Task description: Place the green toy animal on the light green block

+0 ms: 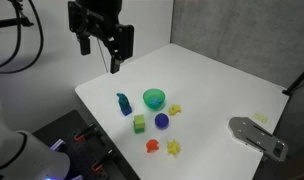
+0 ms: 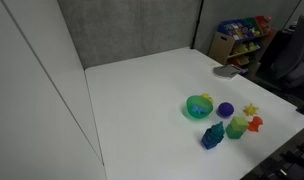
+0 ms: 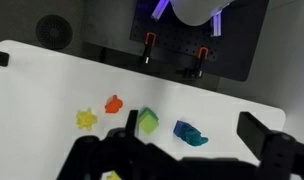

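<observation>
Overhead, the Franka arm carries its gripper (image 1: 110, 58) high above the white table (image 1: 217, 80), well clear of everything on it. Wrist view: both fingers (image 3: 260, 138) spread wide apart, nothing between them, touching nothing.

Table: plain white, round-cornered. All the small things cluster near the edge by the robot's base; the rest is bare. A grey metal fitting (image 1: 257, 136) sits at another edge, far from the cluster.

Room: grey panel wall behind the table, a white partition (image 2: 32, 90) along one side, and a low shelf (image 2: 239, 40) of colourful goods past the far corner.

Things, large to small:
- Round green bowl (image 2: 199, 108), upright, second farthest of the cluster from the base-side edge.
- Purple ball (image 2: 225, 110), just beside the bowl.
- Light green block (image 3: 148, 122), near the ball on its base-edge side, stacked on a darker green block with its top bare.
- Blue cube (image 3: 181, 128), near the light green block but apart from it.
- Green toy animal (image 3: 198, 139), dark teal, pressed against the blue cube; whether it leans on the cube or lies beside it cannot be told. It is not on the light green block.
- Orange toy figure (image 3: 114, 103) and yellow toy figure (image 3: 86, 120), near each other on the block's other side.
- Another small yellow piece (image 1: 176, 108) by the bowl; shape too small to make out.
</observation>
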You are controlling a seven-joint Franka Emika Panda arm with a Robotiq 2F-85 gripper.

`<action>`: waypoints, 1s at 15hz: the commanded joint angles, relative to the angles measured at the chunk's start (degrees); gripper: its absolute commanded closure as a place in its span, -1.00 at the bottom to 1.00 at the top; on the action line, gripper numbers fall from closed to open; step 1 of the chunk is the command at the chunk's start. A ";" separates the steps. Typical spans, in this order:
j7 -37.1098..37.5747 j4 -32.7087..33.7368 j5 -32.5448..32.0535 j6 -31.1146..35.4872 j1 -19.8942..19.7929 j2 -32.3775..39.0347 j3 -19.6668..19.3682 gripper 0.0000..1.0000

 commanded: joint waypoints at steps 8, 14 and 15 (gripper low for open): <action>0.40 0.24 0.71 0.61 -0.63 0.70 0.75 -1.00; 2.12 0.86 3.17 5.78 -0.25 2.57 2.27 -1.00; 2.31 0.96 3.73 6.74 -0.25 3.07 2.55 -1.00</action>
